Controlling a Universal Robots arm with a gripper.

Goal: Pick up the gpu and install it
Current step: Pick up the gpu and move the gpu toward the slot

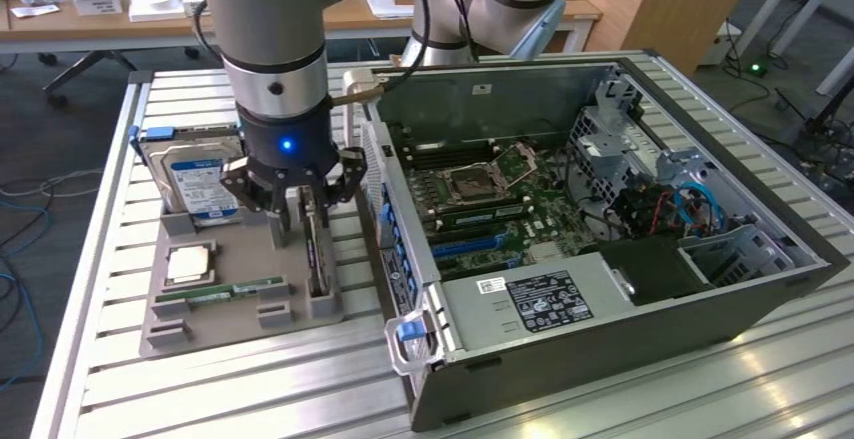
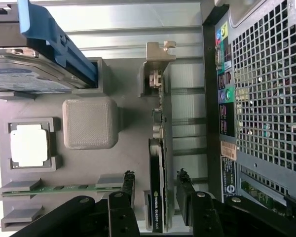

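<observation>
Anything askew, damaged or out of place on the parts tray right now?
Nothing stands out. The gpu stands on edge in its slot of the gray tray, and the gripper is open astride it. The hard drive, CPU and RAM stick sit in their own holders.

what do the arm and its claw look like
The arm is a thick silver-grey tube with pale blue joint caps, and a thin black cable runs down its side. Its wrist end is black with a small glowing blue light. The claw is black, built of bolted linkage bars, ending in two narrow dark fingers.
</observation>
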